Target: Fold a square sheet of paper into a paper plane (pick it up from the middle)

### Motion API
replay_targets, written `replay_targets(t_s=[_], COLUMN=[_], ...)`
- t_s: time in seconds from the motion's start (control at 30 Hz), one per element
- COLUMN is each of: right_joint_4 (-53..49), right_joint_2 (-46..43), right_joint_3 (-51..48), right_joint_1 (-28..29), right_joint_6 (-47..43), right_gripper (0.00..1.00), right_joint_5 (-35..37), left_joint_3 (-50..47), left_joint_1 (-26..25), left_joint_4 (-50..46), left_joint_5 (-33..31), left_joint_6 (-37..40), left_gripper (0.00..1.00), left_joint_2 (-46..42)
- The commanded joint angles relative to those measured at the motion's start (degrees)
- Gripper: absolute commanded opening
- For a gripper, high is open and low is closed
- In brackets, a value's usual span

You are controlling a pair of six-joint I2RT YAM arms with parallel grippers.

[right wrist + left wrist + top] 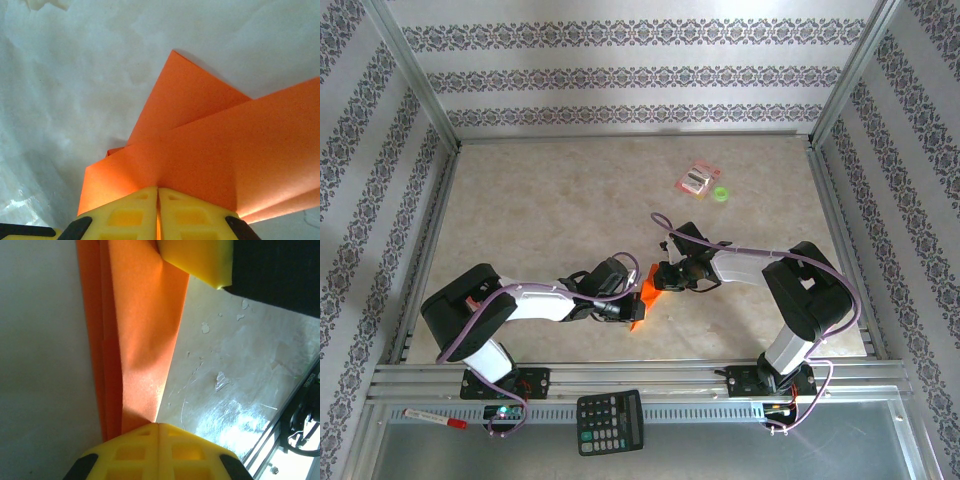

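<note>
Left gripper (157,427) and right gripper (158,191) each clamp tight on the paper plane (642,290); pulling apart unevenly could tear its creases.

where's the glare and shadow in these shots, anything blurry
Left wrist: glare whitens the table at lower right, and a soft shadow band crosses the folded orange paper. Right wrist: the table is washed out pale, while the paper looks crisp. Top external: even light, sharp, with faint shadows.
</note>
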Motion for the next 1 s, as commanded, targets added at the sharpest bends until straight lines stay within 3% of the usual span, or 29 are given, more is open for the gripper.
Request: replay_targets(t_s=[0.0, 0.97], right_joint_4=[-3.9, -4.9], right_joint_2=[2.7, 3.4], right_joint_3=[-1.2, -0.9], right_joint_1=[-0.6, -0.5], right_joint_6=[-1.4, -2.0], right_gripper=[0.1, 0.09], right_joint_5=[4.4, 4.5], left_joint_3=[-0.9, -4.5], left_joint_1=[0.8, 3.2], left_joint_4=[0.0, 1.5], left_joint_5=[0.4, 0.9], left_joint_6=[-0.1, -1.4], left_gripper=[0.01, 0.01], left_joint_2=[0.1, -0.3])
